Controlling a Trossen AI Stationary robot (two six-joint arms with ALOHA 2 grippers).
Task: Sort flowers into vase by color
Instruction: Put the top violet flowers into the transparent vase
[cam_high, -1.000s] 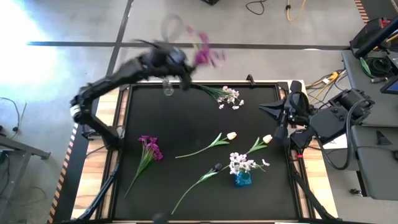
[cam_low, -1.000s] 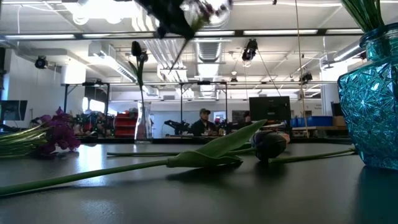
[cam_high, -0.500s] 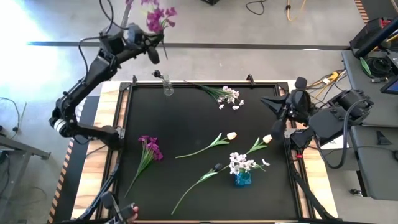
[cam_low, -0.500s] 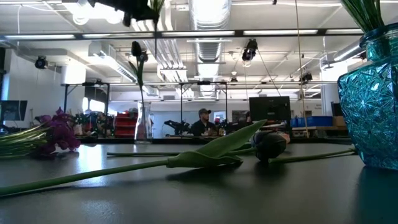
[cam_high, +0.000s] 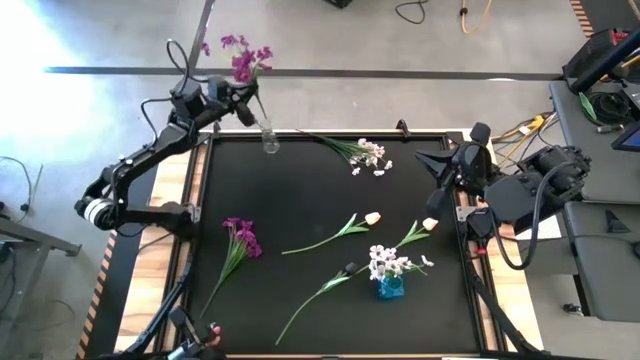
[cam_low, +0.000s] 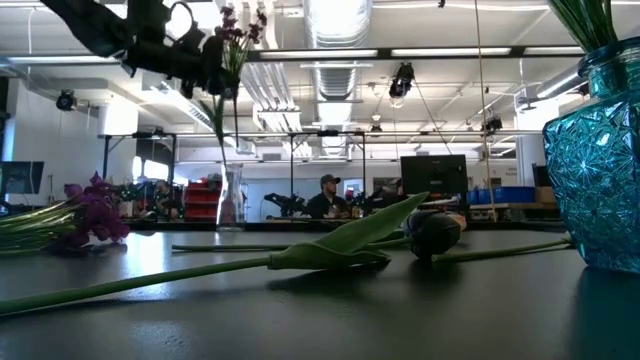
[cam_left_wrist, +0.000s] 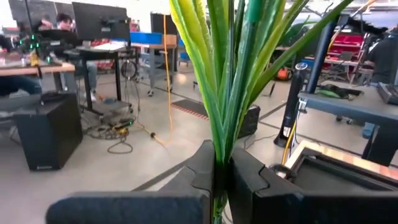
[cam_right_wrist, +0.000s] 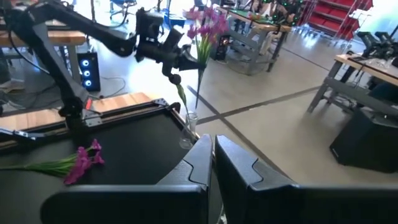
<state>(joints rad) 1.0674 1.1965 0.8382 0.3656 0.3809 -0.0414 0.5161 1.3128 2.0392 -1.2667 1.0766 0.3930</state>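
One purple spray (cam_high: 243, 60) sits clamped in our left claw (cam_high: 247, 98), stem tip hanging just above the clear vase (cam_high: 270, 139) at the counter's (cam_high: 300, 210) far edge. Our right claw (cam_high: 437, 160) waits shut, empty. A swinging stem could miss the narrow mouth or tip the vase.

A black table (cam_high: 300, 210) carries a clear vase (cam_high: 269, 140), a blue vase (cam_high: 390, 288) and loose flowers (cam_high: 238, 245).
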